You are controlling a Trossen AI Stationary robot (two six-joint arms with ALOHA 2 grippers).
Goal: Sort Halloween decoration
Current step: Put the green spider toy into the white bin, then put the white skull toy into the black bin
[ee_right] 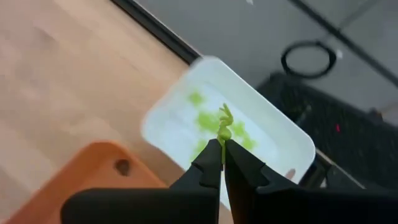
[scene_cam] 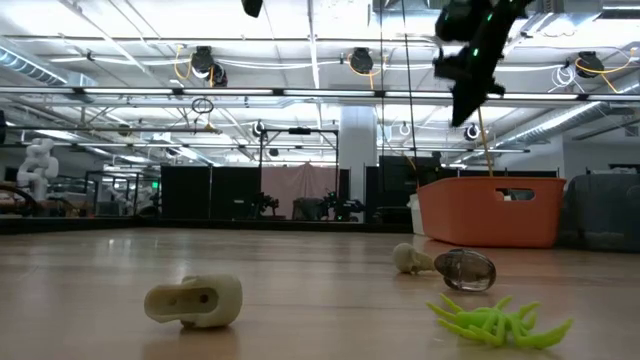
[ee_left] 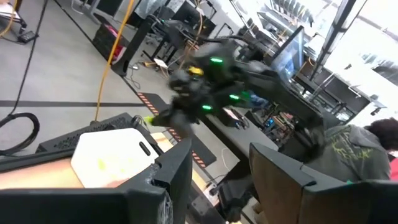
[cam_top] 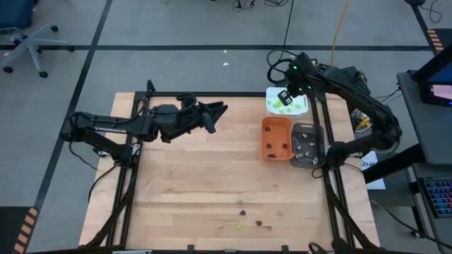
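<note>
Right gripper (ee_left: 186, 102) blurred in left wrist view, person (ee_left: 354, 149) beside it cut by the edge, white tray (cam_top: 286, 104) partly under the arm — loose pieces (cam_top: 240, 227) too small to identify from above

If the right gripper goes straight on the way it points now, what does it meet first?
Most likely the white tray: the right gripper, shut on a lime-green piece, points down at it. How far above it cannot be judged.

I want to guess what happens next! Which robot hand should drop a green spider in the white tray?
Probably the right hand: it pinches a green spider directly above the white tray. The left hand hovers mid-table, open and empty.
</note>
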